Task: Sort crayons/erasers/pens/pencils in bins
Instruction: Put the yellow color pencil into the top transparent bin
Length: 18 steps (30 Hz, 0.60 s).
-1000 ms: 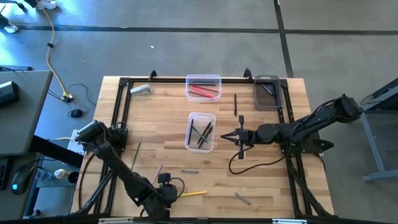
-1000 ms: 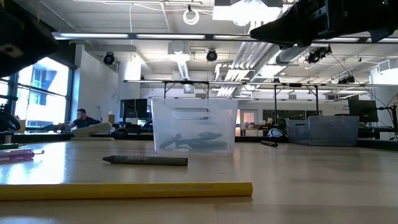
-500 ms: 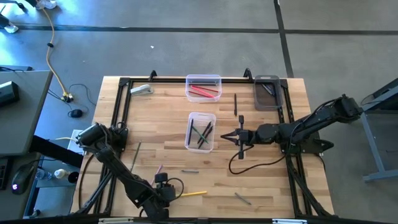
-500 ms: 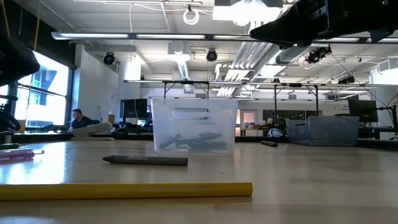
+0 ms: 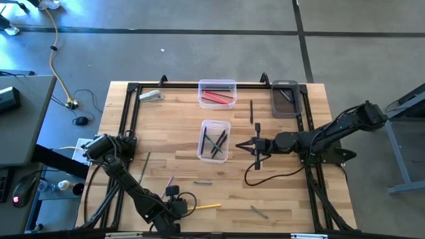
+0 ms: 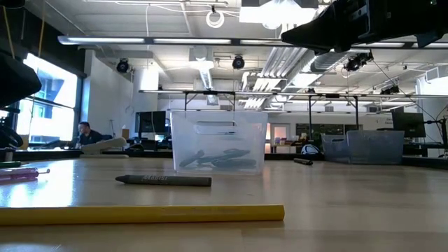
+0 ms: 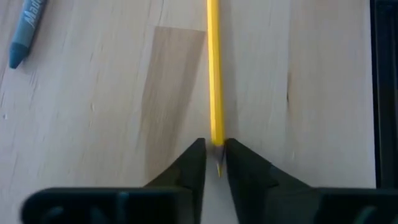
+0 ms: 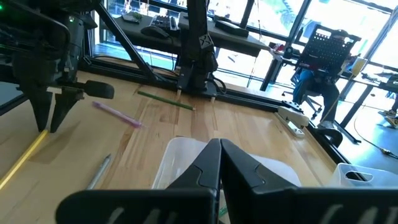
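A yellow pencil (image 5: pixel 207 207) lies flat on the table near the front edge; it also shows in the low view (image 6: pixel 140 213). My left gripper (image 5: pixel 188 208) is down at the pencil's left end, closing on it (image 7: pixel 214 152). My right gripper (image 5: pixel 255 147) is shut and empty, hovering just right of the middle clear bin (image 5: pixel 214 140), which holds dark pens. A second clear bin (image 5: pixel 217 93) with red pieces and a dark grey bin (image 5: pixel 286 98) stand at the far edge. My left gripper has the yellow pencil's end nearest the table's left (image 7: pixel 216 138) between its two fingers (image 7: pixel 193 163), one on each side. The fingers come from above, pointing down. The pencil lies level on the table and reaches away toward the table's right.
Loose on the table: a green pencil (image 5: pixel 145 166), a pink crayon (image 5: pixel 169 180), a grey crayon (image 5: pixel 203 182), a grey piece (image 5: pixel 259 212), a dark pencil (image 5: pixel 251 109). A silver stapler (image 5: pixel 151 95) lies far left. Black rails frame the table.
My left arm's upper part has drawn a little toward the table's near edge. The yellow pencil lies where it was.
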Tool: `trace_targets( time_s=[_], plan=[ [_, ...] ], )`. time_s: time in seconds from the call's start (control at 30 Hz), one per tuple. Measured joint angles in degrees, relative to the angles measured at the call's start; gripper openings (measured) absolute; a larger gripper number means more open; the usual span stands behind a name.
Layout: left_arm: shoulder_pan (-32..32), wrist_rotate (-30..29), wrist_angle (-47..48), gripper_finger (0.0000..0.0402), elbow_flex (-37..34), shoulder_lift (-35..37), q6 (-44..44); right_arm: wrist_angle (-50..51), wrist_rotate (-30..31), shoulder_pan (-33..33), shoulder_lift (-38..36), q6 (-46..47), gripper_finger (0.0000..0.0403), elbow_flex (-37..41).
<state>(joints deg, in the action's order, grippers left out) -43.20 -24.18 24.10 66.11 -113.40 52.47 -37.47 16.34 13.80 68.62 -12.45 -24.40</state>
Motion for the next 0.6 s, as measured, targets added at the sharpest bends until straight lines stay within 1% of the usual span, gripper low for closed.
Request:
trace_targets(
  time_s=[0.1, 0.17, 0.3, 0.43, 0.53, 0.6],
  plan=[
    [0.0, 0.0, -0.2, 0.0021, 0.0, -0.2, -0.5, 0.0, 0.0, 0.0, 0.0, 0.0, 0.0, 0.0],
    [0.0, -0.1, -0.3, 0.0007, 0.0, -0.2, -0.6, 0.0, 0.0, 0.0, 0.0, 0.0, 0.0, 0.0],
    [-0.1, -1.7, -0.3, 0.0004, 0.0, -0.4, -0.3, 1.2, 0.0, 0.1, 0.0, 1.2, 0.0, 0.0],
    [0.0, -3.3, -1.1, 0.0002, -0.2, -0.4, -0.1, 4.4, 0.0, 1.5, 0.0, 5.8, 0.0006, 0.0],
    [0.0, -4.1, -1.6, 0.0001, -0.2, -0.4, -0.1, 6.9, 0.0, 4.2, 0.0, 11.0, 0.0022, 0.0],
    [0.0, -4.4, -1.6, 0.0001, -0.2, -0.5, 0.1, 7.9, 0.0, 6.7, 0.9, 15.3, 0.0039, 0.0]
  ],
)
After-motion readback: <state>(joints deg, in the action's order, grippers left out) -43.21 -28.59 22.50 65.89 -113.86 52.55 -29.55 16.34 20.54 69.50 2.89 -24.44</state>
